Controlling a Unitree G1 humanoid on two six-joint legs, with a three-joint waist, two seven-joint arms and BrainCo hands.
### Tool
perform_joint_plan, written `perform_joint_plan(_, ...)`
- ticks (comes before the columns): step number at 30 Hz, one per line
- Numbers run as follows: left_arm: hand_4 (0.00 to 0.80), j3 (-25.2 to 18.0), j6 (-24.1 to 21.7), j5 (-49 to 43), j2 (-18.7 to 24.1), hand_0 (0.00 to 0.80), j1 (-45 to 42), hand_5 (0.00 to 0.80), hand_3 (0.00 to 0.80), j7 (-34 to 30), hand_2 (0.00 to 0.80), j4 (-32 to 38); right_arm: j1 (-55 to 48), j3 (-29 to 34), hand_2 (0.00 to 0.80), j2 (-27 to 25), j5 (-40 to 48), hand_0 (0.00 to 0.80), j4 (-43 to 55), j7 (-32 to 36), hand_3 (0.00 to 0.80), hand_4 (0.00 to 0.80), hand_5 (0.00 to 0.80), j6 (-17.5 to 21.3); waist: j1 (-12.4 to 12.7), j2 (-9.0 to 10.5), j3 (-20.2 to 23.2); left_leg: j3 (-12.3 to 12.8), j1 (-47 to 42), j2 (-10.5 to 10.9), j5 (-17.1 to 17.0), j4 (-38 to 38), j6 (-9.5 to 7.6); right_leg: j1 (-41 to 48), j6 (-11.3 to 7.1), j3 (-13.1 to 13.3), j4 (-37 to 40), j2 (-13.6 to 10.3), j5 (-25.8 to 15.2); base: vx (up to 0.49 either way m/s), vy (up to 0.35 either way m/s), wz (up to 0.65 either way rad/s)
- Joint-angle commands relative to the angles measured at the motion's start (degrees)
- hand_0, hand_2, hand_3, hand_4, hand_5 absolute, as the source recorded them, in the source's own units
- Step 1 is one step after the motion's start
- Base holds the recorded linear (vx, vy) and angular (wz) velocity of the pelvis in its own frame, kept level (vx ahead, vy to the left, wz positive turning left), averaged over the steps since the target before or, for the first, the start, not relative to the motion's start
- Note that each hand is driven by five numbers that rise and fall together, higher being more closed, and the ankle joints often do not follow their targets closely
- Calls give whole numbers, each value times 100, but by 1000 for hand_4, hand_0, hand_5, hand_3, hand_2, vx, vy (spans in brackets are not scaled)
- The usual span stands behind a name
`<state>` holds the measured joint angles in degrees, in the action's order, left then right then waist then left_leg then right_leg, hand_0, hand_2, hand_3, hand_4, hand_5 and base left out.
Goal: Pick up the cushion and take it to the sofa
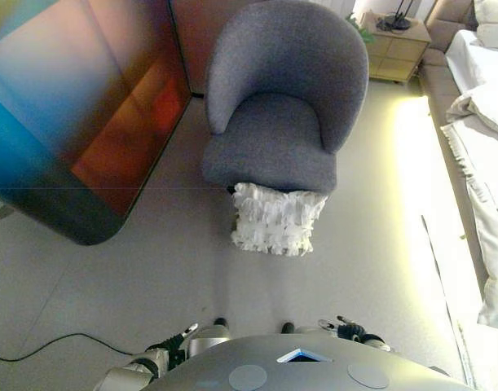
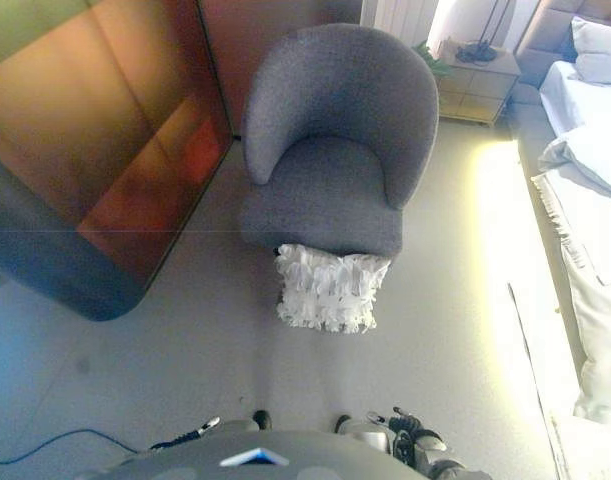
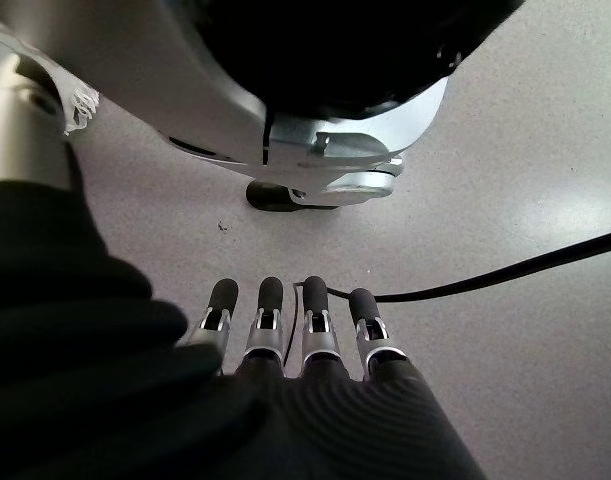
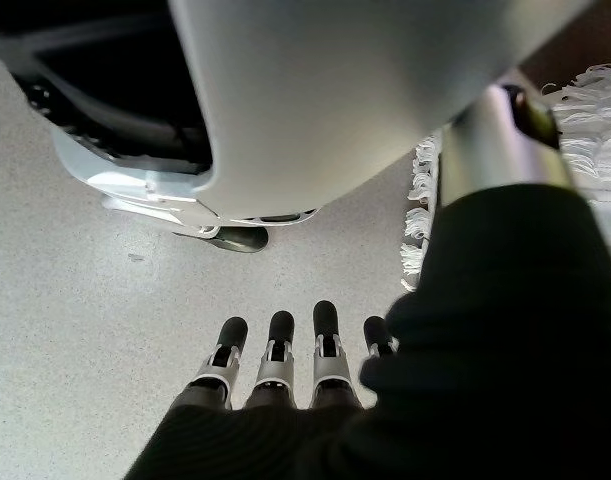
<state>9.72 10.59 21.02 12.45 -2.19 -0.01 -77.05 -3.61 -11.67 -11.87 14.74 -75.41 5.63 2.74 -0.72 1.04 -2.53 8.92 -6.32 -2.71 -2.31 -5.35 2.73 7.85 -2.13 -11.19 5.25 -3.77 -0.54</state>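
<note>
Cushion (image 1: 277, 218), white and ruffled, leans on the floor (image 1: 175, 269) against the grey upholstered armchair (image 1: 277, 106), well apart from left hand (image 3: 285, 335) and right hand (image 4: 285, 365), both straight-fingered, empty.

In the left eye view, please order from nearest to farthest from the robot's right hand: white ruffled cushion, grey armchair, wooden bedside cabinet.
From the right hand, low right:
1. White ruffled cushion, on the floor against the chair front.
2. Grey upholstered armchair, behind it.
3. Light wooden bedside cabinet, top right.
</note>
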Motion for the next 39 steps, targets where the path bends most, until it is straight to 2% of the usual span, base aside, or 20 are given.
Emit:
perform_joint_plan(1, 0, 9, 36, 27, -187, 0, 288, 0, 0, 87, 0, -330, 353, -31, 0, 57, -72, 0, -299, -11, 0, 0, 0, 93, -53, -32, -216, 66, -119, 288, 634, 35, -347, -148, -236, 45, -25, -100, 10, 0, 0, 0)
perform_joint_plan(7, 0, -19, 35, 35, -186, 0, 258, 0, 0, -77, 0, -343, 312, -13, 0, 80, 8, 0, -325, 19, 0, 0, 0, 132, -40, -28, -212, -90, -123, 343, 648, 35, -384, -77, -207, 101, -25, -38, 48, 3, 0, 1)
perform_joint_plan(13, 0, 97, 138, 15, -144, 0, 309, 0, 0, 116, 0, -311, 289, 10, 0, 92, 141, 0, -322, -6, 0, 0, 0, 268, -141, -28, -249, -338, -110, 384, 643, 35, -449, -143, -95, 461, -298, 160, 255, 7, -19, 11)
perform_joint_plan(21, 0, 77, 63, -99, -201, 0, 295, 0, 0, 31, 0, -319, 282, -18, 0, 80, 123, 0, -333, -47, 0, 0, 0, 251, -73, -29, -217, -299, -132, 353, 629, 35, -372, -21, -103, 275, -25, 138, 153, -12, -84, 6)
perform_joint_plan(29, 0, 90, 19, 132, -240, 0, 253, 0, 0, 235, 0, -201, 332, -146, 0, 110, -23, 0, -213, -190, 0, 0, 0, 255, -96, -48, -276, -277, -170, 270, 554, 94, -307, -30, 20, 325, -130, 246, 250, 17, -74, 0)
perform_joint_plan(31, 0, 57, -4, 152, -252, 0, 253, 0, 0, 265, 0, -192, 377, -181, 0, 114, -68, 0, -171, -196, 0, 0, 0, 212, -83, 22, -313, -250, -17, 231, 656, 527, -273, -98, 77, 351, -247, 222, 272, -6, -124, 0)
perform_joint_plan(32, 0, 19, -54, 193, -270, 0, 279, 0, 0, 263, 0, -183, 443, -223, 0, 108, -110, 0, -130, -197, 0, 0, 0, 168, -59, 148, -391, -151, 303, 186, 794, 1353, -288, -214, 141, 361, -382, 127, 272, -64, -157, 3)
perform_joint_plan(33, 0, -10, -92, 224, -280, 0, 299, 0, 0, 247, 0, -186, 476, -253, 0, 94, -140, 0, -105, -200, 0, 0, 0, 124, -42, 199, -443, -121, 543, 140, 802, 1803, -298, -275, 195, 368, -442, 103, 279, -77, -145, 5)
perform_joint_plan(34, 0, -42, -127, 270, -288, 0, 324, 0, 0, 231, 0, -201, 501, -273, 0, 74, -171, 0, -85, -235, 0, 0, 0, 65, -24, 225, -489, -126, 762, 85, 751, 2127, -303, -323, 252, 372, -489, 109, 290, -48, -161, 5)
perform_joint_plan(35, 0, -91, -173, 374, -314, 0, 307, 0, 0, 226, 0, -193, 532, -295, 0, 50, -178, 0, -84, -290, 0, 0, 0, 19, 14, 275, -599, -136, 1170, -22, 609, 2961, -340, -349, 360, 441, -563, 131, 286, -23, -131, -1)
perform_joint_plan(37, 0, -145, -142, 451, -330, 0, 269, 0, 0, 185, 0, -168, 555, -311, 0, 23, -196, 0, -81, -286, 0, 0, 0, -13, 62, 248, -712, -153, 1518, -75, 527, 3497, -373, -325, 449, 500, -663, 208, 326, 40, -110, -6)
perform_joint_plan(38, 0, -183, -151, 472, -340, 0, 244, 0, 0, 173, 0, -171, 566, -297, 0, 14, -202, 0, -119, -288, 0, 0, 0, 33, 129, 197, -801, -186, 1768, 8, 399, 3520, -354, -253, 455, 551, -735, 267, 406, 138, -51, -3)
perform_joint_plan(39, 0, -197, -180, 524, -341, 0, 217, 0, 0, 183, 0, -188, 574, -283, 0, 10, -209, 0, -144, -289, 0, 0, 0, 66, 194, 134, -852, -198, 1863, 134, 289, 3214, -324, -157, 429, 584, -792, 331, 516, 188, 7, -11)
